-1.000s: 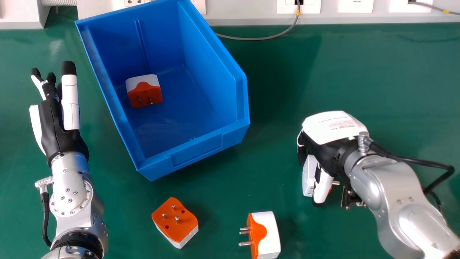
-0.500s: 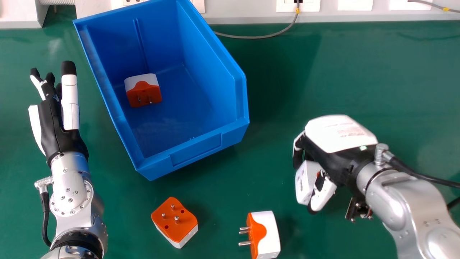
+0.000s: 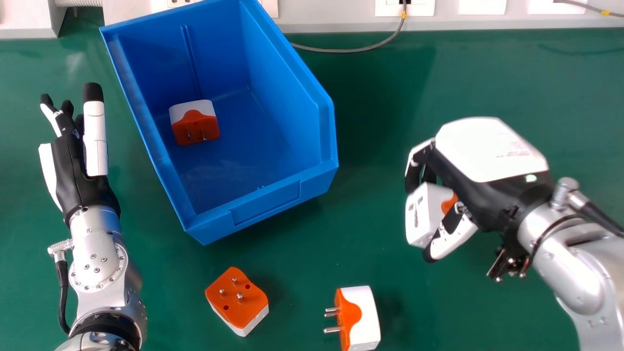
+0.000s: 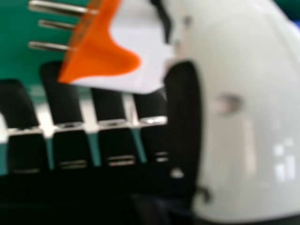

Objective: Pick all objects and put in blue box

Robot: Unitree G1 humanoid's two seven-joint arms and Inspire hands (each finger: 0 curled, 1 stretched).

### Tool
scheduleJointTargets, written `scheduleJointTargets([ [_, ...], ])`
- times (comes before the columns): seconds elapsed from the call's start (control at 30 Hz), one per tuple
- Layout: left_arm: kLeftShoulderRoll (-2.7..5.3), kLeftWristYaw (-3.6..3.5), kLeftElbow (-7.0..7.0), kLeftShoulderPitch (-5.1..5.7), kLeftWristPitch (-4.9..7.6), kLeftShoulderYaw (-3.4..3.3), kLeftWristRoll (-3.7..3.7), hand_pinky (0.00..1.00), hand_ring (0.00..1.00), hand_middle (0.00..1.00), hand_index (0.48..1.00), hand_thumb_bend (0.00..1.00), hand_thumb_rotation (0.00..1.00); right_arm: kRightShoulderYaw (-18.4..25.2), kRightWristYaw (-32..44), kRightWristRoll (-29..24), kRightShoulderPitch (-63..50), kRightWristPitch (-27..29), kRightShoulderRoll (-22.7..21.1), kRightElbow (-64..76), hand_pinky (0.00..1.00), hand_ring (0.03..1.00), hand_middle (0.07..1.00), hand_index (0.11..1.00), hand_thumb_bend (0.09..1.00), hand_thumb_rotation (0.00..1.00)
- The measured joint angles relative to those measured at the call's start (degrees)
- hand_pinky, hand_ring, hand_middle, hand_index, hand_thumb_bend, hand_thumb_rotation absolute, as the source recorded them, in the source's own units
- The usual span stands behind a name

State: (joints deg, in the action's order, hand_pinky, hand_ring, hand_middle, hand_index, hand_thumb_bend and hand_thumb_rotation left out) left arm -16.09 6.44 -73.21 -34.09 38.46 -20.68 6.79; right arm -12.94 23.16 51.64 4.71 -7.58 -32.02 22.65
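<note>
At the right of the head view, my right hand (image 3: 487, 161) holds a white and orange plug adapter (image 3: 423, 214) between curled fingers and thumb, above the table. In the right hand view, the held adapter (image 4: 105, 51) with metal pins rests against the fingers of my right hand (image 4: 61, 103). The blue box (image 3: 261, 197) has one adapter (image 3: 196, 127) inside, near its left wall. An orange-faced adapter (image 3: 238, 300) lies pins up in front of the box; another adapter (image 3: 360, 317) lies on its side to the right of it. My left hand (image 3: 73, 161) stays open left of the box.
The green table (image 3: 487, 78) extends around the box. A grey cable (image 3: 351, 50) runs behind the box toward white wall sockets (image 3: 404, 9) at the back edge.
My right hand has risen and shifted somewhat to the right, tilting, with the adapter carried along in its grasp. My left hand and the other adapters have stayed in place.
</note>
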Motion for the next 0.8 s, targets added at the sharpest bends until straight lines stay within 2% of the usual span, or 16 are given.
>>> scheduleJointTargets([
  [0.2,0.13,0.37,-0.11,-0.01,-0.06,0.13,0.00,0.94,0.98,1.00,0.996,0.99,0.90,2.42,-4.99,0.13,-0.99,3.30,0.34,3.72,0.28,0.412,0.522,0.513,0.502,0.00],
  [0.33,0.38,-0.20,-0.12,-0.01,-0.06,-0.02,0.12,0.94,0.98,1.00,0.996,0.99,0.90,2.80,-8.50,-0.06,-0.71,6.38,1.54,5.37,0.25,0.415,0.514,0.507,0.506,0.00],
  [0.47,0.69,-0.57,-0.12,-0.02,-0.06,-0.28,0.48,0.94,0.98,1.00,0.997,0.98,0.90,2.78,-13.19,-2.33,1.16,12.02,3.29,4.38,0.21,0.417,0.509,0.496,0.510,0.00],
  [0.53,0.79,-0.70,-0.14,-0.03,-0.07,-0.35,0.50,0.94,0.98,1.00,0.997,0.98,0.90,2.77,-15.59,-4.41,2.95,15.39,4.24,2.77,0.18,0.417,0.504,0.442,0.517,0.00],
  [0.7,0.95,-0.44,-0.16,-0.04,-0.14,-0.35,0.49,0.93,0.98,1.00,0.998,0.97,0.90,1.90,-20.74,-7.69,8.30,22.97,7.31,-3.27,0.16,0.419,0.500,0.455,0.517,0.00],
  [0.8,0.99,-0.01,-0.17,-0.04,-0.23,-0.27,0.37,0.93,0.98,1.00,0.998,0.97,0.90,0.68,-23.84,-6.20,12.69,25.60,9.19,-7.12,0.16,0.417,0.492,0.462,0.517,0.00],
])
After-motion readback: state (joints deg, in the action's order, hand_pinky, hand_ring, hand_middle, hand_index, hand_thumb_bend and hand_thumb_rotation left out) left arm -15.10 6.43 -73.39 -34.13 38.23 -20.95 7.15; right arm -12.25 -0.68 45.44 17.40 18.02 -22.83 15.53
